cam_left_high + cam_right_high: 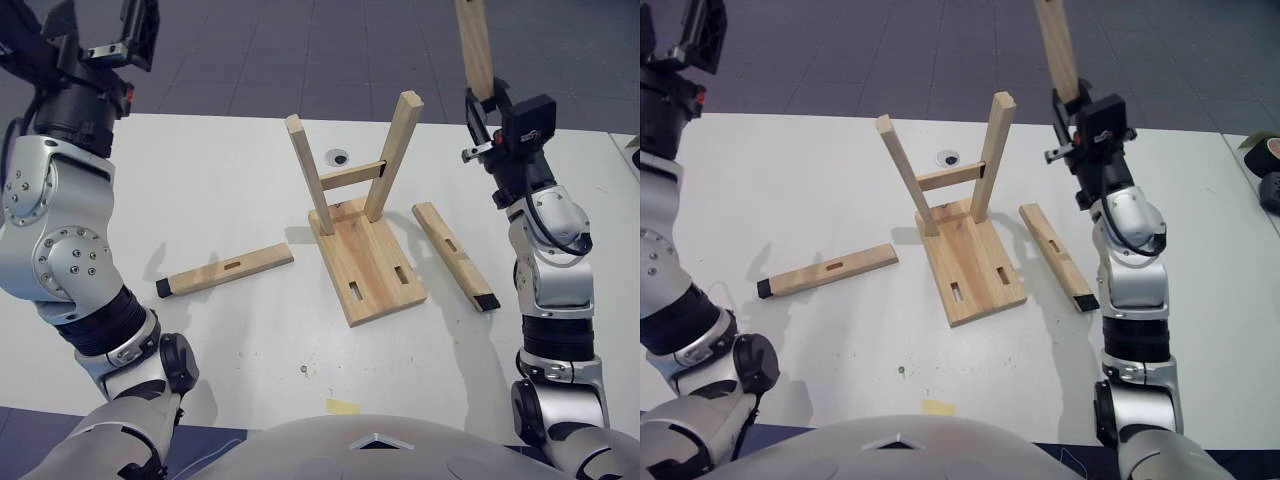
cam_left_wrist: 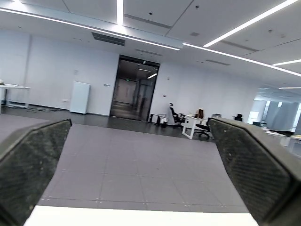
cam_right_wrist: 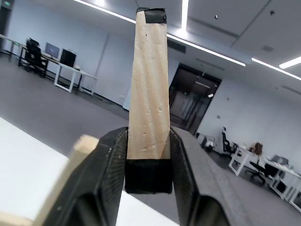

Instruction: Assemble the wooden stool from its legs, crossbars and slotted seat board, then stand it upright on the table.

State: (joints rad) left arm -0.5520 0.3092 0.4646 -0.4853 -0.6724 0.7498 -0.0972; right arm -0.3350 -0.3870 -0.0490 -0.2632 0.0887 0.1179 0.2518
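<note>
Pale wood lies spread over the white table (image 1: 200,180). The slotted seat board (image 1: 372,268) rests flat near the middle. The left upright leg (image 1: 308,172) and the right upright leg (image 1: 393,155) stand in its far end, tilted a little and joined by a short crossbar (image 1: 352,176). Two open slots show in the board's near end. The left loose leg (image 1: 225,270) lies flat well to the board's left. The right loose leg (image 1: 455,255) lies flat just beside the board's right edge, and each has a black tip toward the robot. The right end effector (image 3: 148,146) is raised above the table's far right, clenched on the held crossbar (image 1: 475,45), which points upward with what looks like a black cap at its top. The left end effector (image 2: 138,122) is raised at the far left, fingers spread and grasping nothing.
</note>
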